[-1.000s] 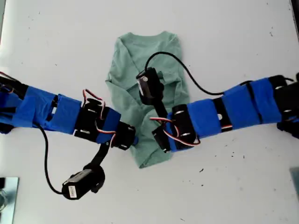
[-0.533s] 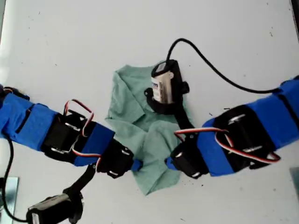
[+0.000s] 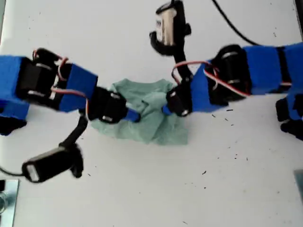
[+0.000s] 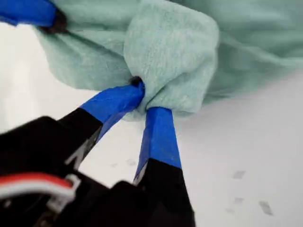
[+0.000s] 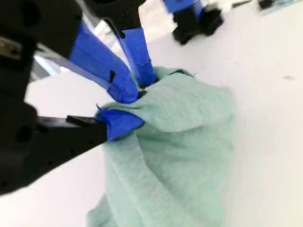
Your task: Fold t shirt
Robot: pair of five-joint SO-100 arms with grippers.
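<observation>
Both pinched onto t shirt (image 3: 151, 118) mid-frame in exterior view: first gripper (image 4: 147, 101), second gripper (image 5: 130, 109), likely carrying hem over for fold.

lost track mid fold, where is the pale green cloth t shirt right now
The pale sage-green cloth t shirt lies bunched on the white table at the exterior view's centre, pinched between my two gripper tips.

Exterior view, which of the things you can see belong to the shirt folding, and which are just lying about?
In the job: t shirt; my first gripper and my second gripper, both pinching it.

Lying about: shiny object at the exterior view's lower left corner; grey item at its right edge. Both are too cropped to identify.
</observation>
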